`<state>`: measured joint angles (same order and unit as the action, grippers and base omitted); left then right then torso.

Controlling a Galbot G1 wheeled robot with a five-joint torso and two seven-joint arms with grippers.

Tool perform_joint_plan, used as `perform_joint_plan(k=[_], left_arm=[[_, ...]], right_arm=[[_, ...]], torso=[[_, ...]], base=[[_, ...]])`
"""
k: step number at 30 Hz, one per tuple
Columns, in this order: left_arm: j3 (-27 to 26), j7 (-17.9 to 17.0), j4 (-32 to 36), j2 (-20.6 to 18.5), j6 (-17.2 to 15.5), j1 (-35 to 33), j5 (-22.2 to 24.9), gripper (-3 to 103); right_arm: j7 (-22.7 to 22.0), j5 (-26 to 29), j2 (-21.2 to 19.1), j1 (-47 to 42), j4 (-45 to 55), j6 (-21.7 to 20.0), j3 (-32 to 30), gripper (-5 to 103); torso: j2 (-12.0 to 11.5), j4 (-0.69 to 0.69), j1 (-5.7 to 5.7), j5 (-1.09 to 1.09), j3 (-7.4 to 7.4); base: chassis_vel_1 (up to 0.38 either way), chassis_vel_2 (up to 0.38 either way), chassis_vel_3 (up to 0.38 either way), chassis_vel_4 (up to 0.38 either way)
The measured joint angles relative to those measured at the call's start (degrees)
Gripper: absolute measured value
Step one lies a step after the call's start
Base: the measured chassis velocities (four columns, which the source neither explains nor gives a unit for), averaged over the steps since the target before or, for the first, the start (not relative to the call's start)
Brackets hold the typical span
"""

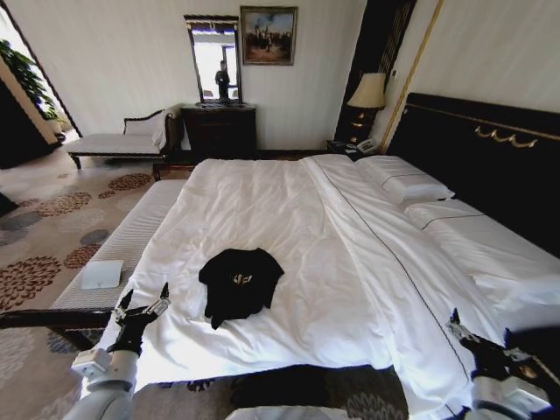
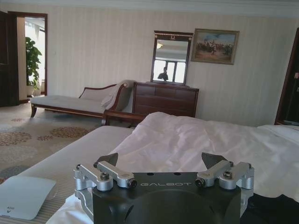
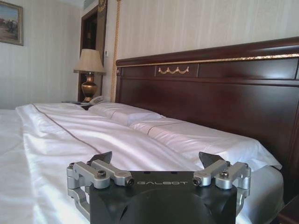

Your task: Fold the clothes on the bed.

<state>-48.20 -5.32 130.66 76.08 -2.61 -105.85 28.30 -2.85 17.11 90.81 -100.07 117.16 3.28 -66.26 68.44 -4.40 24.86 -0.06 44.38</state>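
- Looking through the head view first: the T-shirt sits crumpled on the white bed near the foot edge, left of the middle. It's bunched, so I can't really call a clean long axis, though it runs roughly front to back from me, with a bit trailing toward the near edge.
- Same view, the left gripper hovers at the near left corner of the bed, just beside the shirt and apart from it. The shirt lies to its right and slightly ahead. The right gripper is over at the near right corner, well apart from the shirt, so I'd say the left arm is clearly the nearer one.
- Left wrist view: the left gripper has its fingers spread wide, holding nothing, touching nothing. A dark patch at the corner is probably the shirt, can't say for sure.
- Right wrist view: the right gripper is also spread wide and empty, pointing up along the bed toward the pillows and the headboard.
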Motion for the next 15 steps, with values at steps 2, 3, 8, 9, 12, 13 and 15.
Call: perform_joint_plan(k=[2, 3, 8, 9, 12, 13, 15], left_arm=[[0.0, 0.0, 0.0, 0.0, 0.0, 0.0, 0.0, 100], [0.0, 0.0, 0.0, 0.0, 0.0, -0.1, -0.1, 100], [-0.1, 0.0, 0.0, 0.1, 0.0, -0.3, -0.1, 100], [-0.1, 0.0, 0.0, 0.1, 0.0, -0.3, -0.1, 100], [0.1, 0.0, 0.0, 0.4, 0.0, -0.3, -0.2, 100], [0.2, 0.0, 0.0, 0.5, 0.0, -0.3, -0.3, 100], [0.3, 0.1, 0.0, 0.5, 0.0, -0.4, -0.4, 100]], right_arm=[[0.0, 0.6, 0.5, -0.6, 0.2, 0.6, 1.0, 100], [-0.1, 1.2, 0.7, -0.8, 0.3, 1.0, 1.4, 100], [-0.8, -0.1, 1.3, -2.7, 1.2, 3.0, 4.6, 100], [-0.8, -0.1, 1.3, -2.7, 1.2, 3.0, 4.6, 100], [-0.7, -3.2, 1.3, -3.7, 1.3, 4.2, 6.9, 100], [-0.7, -3.7, 1.3, -4.1, 1.3, 4.8, 8.0, 100], [-0.7, -4.2, 1.3, -4.5, 1.2, 5.6, 9.4, 100]], torso=[[0.0, 0.0, 0.0, 0.0, 0.0], [0.0, -0.01, 0.0, 0.0, 0.0], [0.0, 0.01, 0.0, 0.02, 0.0], [0.0, 0.01, 0.0, 0.02, 0.0], [0.0, -0.01, 0.0, 0.04, 0.01], [0.0, 0.0, 0.0, 0.03, 0.01], [0.0, 0.0, 0.0, 0.03, 0.01]], base=[[0.115, 0.09, -0.105, -0.119], [0.067, 0.063, -0.048, -0.057], [0.013, 0.013, -0.01, -0.011], [0.0, 0.0, 0.0, 0.0], [0.0, 0.0, 0.0, 0.0], [0.0, 0.0, 0.0, 0.0], [0.0, 0.0, 0.0, 0.0]])
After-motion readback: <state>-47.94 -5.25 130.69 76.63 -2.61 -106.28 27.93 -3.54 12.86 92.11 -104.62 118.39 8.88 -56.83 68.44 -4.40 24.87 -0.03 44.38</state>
